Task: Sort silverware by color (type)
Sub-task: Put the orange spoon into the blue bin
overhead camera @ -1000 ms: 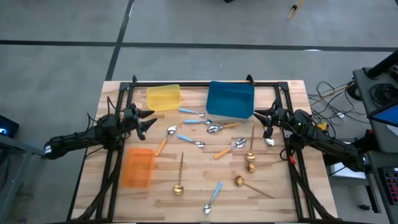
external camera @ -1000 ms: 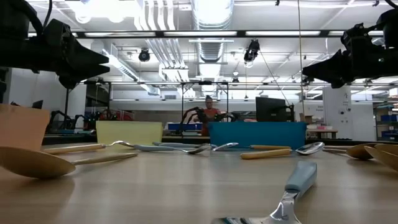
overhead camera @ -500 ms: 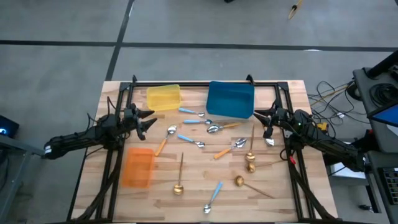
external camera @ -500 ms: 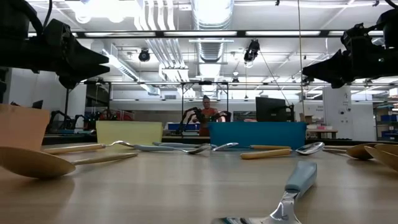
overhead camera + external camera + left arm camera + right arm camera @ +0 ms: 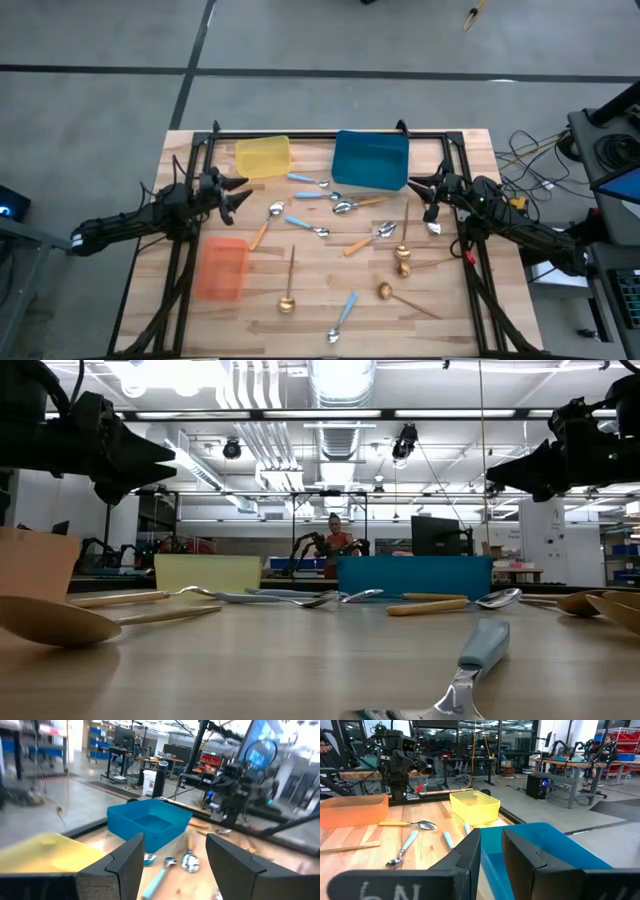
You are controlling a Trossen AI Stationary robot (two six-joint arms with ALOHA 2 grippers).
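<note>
high view shows nothing has changed since a moment ago: my left gripper (image 5: 243,193) hovers at the table's (image 5: 470,145) left edge, fingers spread and empty; my right gripper (image 5: 418,190) hovers at the right edge, fingers narrowly apart and empty. the silverware (image 5: 335,205) lies scattered mid-table, none in the yellow tray (image 5: 262,156), blue tray (image 5: 371,160) or orange tray (image 5: 222,268), so i judge sorting has not begun.

Glossy metal spoons (image 5: 343,207), translucent plastic trays (image 5: 262,156), on a matt pale wooden table (image 5: 250,320).
</note>
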